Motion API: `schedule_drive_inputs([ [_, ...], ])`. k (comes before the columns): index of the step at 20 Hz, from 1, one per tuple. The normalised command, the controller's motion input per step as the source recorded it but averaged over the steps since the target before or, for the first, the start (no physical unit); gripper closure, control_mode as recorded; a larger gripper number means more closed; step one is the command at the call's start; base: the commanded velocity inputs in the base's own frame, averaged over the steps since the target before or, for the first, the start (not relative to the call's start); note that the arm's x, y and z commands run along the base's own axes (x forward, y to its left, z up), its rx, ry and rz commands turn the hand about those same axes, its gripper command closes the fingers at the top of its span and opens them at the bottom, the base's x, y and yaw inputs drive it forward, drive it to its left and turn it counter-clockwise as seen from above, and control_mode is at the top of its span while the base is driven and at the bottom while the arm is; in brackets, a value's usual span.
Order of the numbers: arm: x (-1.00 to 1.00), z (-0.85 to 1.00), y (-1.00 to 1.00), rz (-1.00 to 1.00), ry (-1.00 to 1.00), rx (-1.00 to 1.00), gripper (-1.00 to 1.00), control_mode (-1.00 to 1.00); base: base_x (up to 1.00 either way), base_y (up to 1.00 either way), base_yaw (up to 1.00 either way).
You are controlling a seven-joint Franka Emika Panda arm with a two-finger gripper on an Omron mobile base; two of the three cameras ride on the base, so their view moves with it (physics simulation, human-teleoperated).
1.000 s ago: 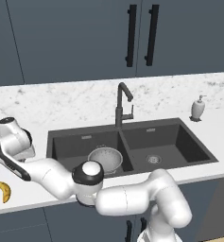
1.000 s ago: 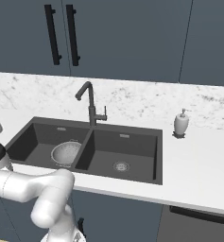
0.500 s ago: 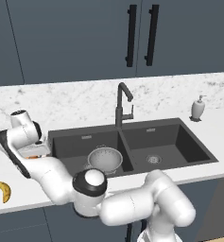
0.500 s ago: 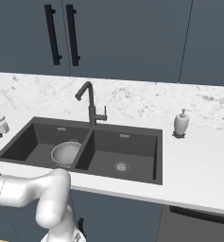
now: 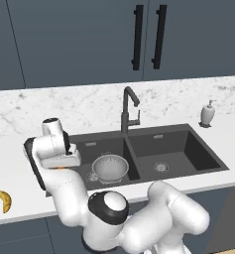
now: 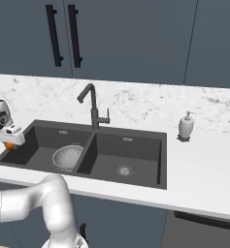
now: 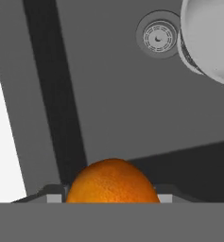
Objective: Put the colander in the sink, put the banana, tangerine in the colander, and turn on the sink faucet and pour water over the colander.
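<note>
Left base view: white marble tabletop [image 5: 10,144], dark sink [image 5: 188,149]; colander [image 5: 110,167] sits in left basin; tool [image 7: 111,198] clamps tangerine [image 7: 111,182].

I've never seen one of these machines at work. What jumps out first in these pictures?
Probably the bright orange tangerine, gripped in the gripper above the left end of the dark sink. Next is the pale colander, already sitting in the left basin, right of the held fruit. Then the yellow banana, lying by itself on the white counter far to the left.
</note>
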Motion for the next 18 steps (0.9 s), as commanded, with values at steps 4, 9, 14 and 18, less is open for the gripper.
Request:
schedule_drive_inputs([
  [4,-0.01,0.00,-1.00,-0.08,0.00,0.00,1.00,-1.00,0.00,0.00,0.00],
  [9,0.13,0.00,-1.00,-0.09,0.04,0.00,1.00,-1.00,0.00,0.00,0.00],
  [14,0.25,0.00,-1.00,-0.07,0.07,0.00,1.00,-1.00,0.00,0.00,0.00],
  [18,0.04,0.00,-1.00,-0.02,0.10,0.01,1.00,-1.00,0.00,0.00,0.00],
])
